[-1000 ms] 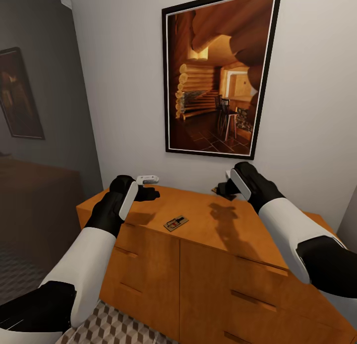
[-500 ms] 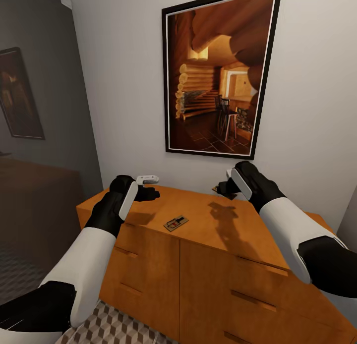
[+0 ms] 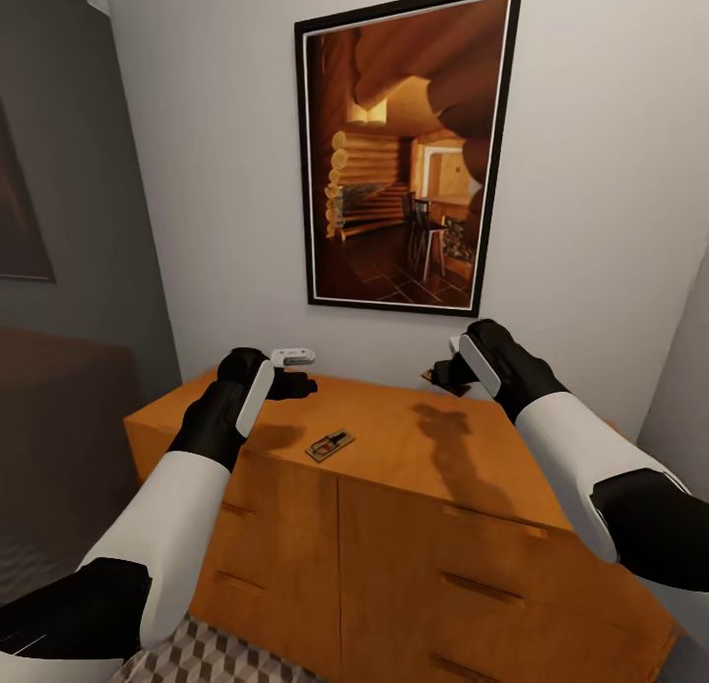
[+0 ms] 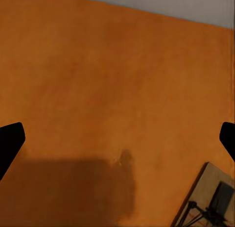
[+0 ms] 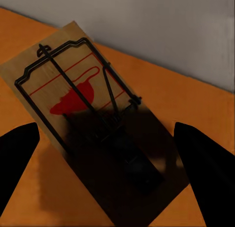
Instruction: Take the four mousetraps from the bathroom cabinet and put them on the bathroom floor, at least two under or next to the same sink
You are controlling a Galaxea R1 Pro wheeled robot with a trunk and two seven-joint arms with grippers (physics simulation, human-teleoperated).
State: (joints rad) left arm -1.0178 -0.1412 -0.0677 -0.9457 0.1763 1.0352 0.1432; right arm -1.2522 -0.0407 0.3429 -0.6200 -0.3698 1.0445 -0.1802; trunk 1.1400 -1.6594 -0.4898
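Right claw [image 5: 115, 175] hangs spread wide over a mousetrap [image 5: 83, 114] by the wall, placed to straddle it; left claw [image 3: 295, 383], also wide, waits above the cabinet [image 3: 394, 437] near another mousetrap [image 3: 329, 445]

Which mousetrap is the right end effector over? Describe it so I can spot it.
Find the framed cabin picture; below it is the cabinet. The mousetrap lies at its back edge by the wall, under the right end effector, unlike the other trap near the front edge.
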